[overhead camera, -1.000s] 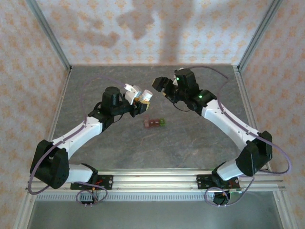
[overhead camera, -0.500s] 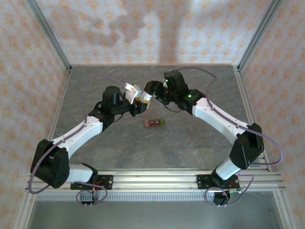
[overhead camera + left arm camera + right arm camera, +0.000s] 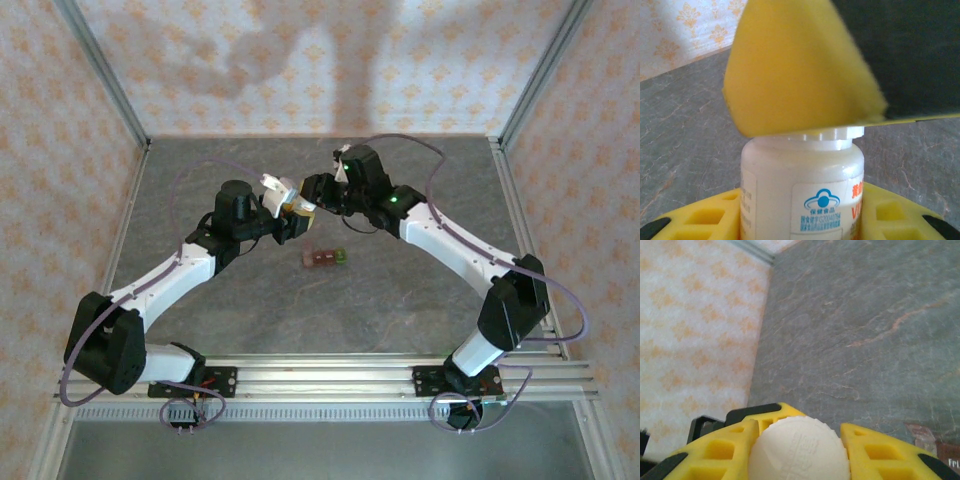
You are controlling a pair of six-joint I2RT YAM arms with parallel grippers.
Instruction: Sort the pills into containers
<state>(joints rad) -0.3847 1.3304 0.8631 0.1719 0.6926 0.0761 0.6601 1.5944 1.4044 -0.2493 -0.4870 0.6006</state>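
The grey, stone-patterned table (image 3: 200, 310) carries everything, with patterned walls along its left, far and right edges. The left arm (image 3: 170, 275) rises from the near-left corner and the right arm (image 3: 460, 245) from the near-right, and the two meet above the table roughly midway between its side edges, on the far side of centre.

The left gripper (image 3: 290, 212) is clamped on a small bottle (image 3: 800, 185). In the left wrist view its yellow fingers (image 3: 890, 220) press the bottle's body on both sides. The right gripper (image 3: 318, 192) is closed on the bottle's cap (image 3: 797, 452), which sits snug between its yellow fingers (image 3: 720, 450) in the right wrist view.

The bottle has a pale body and a white label with a blue emblem and some orange print.

The containers (image 3: 326, 257) lie flat near the middle of the table, on the near-edge side of the joined grippers and apart from both. They form a short strip of tiny joined compartments, roughly parallel to the near edge, reddish-brown with the end toward the right edge green. Whether they hold anything is too small to tell.

The cap is white, round and ribbed at its rim.
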